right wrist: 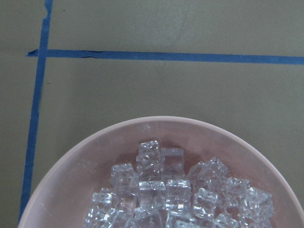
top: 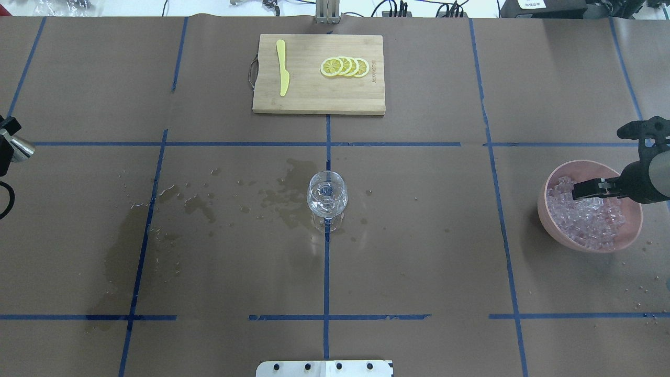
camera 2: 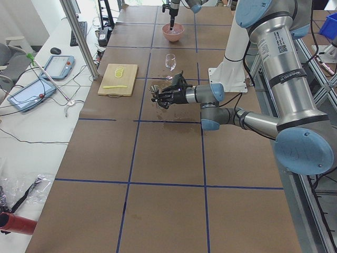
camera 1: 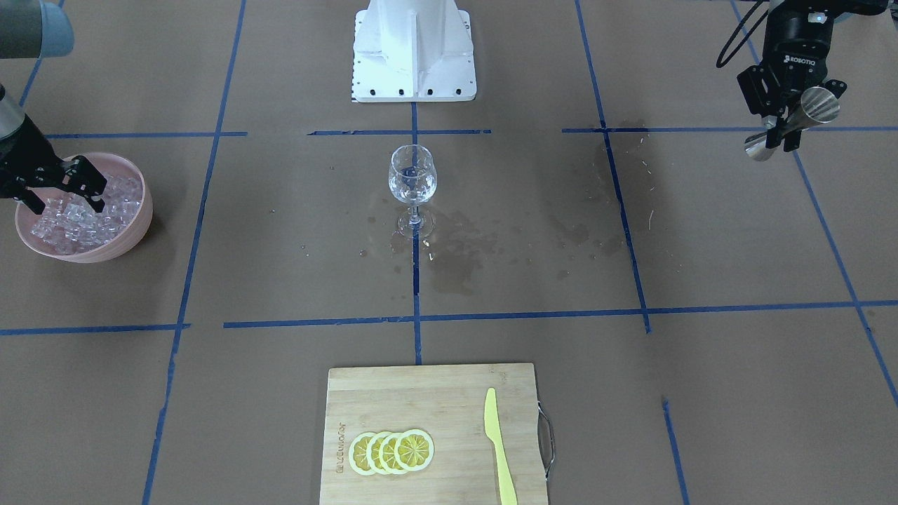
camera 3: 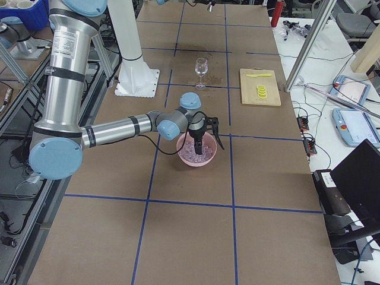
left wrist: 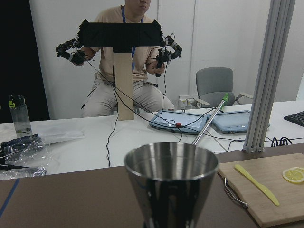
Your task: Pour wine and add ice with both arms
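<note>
"Steel on your left, pink on your right. Why so far apart?"

"Each arm has its own job. My left gripper [camera 1: 784,126] is clamped on the jigger [camera 1: 817,106]. I hold it up off the table, far out on my left and well apart from the glass [camera 1: 412,175], so it can't knock anything."

"And the right one?"

"My right gripper [camera 1: 66,202] hangs over the bowl [camera 1: 133,235] on my right. Its jaws are spread wide with nothing between them, and the tips are down at the top of the ice [camera 1: 70,226]. Whether they touch a cube I cannot tell. I judge that spread lets me straddle one cube out of the heap."

"The glass?"

"Upright in the middle of the table, on a wet patch, with neither arm near it. It seems to have clear liquid in it, so I judge ice is the step in hand: close on a cube, then carry it left to the glass."
</note>
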`<state>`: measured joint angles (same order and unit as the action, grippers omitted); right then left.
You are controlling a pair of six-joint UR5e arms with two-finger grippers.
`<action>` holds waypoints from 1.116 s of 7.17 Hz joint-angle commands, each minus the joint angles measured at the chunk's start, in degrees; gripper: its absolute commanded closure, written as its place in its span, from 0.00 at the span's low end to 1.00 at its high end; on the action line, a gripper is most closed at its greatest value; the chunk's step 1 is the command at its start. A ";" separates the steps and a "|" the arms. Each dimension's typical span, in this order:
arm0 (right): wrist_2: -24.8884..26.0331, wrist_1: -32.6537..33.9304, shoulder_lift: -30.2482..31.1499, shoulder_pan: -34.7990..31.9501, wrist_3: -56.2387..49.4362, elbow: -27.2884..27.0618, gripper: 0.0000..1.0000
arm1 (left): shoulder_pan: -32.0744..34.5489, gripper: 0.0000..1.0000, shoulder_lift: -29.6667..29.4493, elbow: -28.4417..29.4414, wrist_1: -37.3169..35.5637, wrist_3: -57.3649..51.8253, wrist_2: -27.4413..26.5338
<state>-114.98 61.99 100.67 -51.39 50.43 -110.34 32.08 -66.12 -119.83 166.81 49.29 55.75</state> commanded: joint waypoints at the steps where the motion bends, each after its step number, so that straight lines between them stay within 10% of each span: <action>1: -0.42 -0.37 0.05 1.03 0.81 0.21 0.12 | 0.00 1.00 -0.06 -0.14 0.01 0.02 1.37; 5: -0.51 -0.37 0.49 0.94 0.02 1.52 0.17 | 0.09 1.00 -0.06 -0.14 0.01 0.02 2.70; 8: -0.95 -0.29 0.58 0.86 0.02 1.79 0.44 | 0.44 1.00 -0.15 -0.06 0.01 0.02 3.93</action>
<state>-115.79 61.69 101.23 -50.50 50.51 -108.59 32.37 -66.21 -119.92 166.82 49.31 59.21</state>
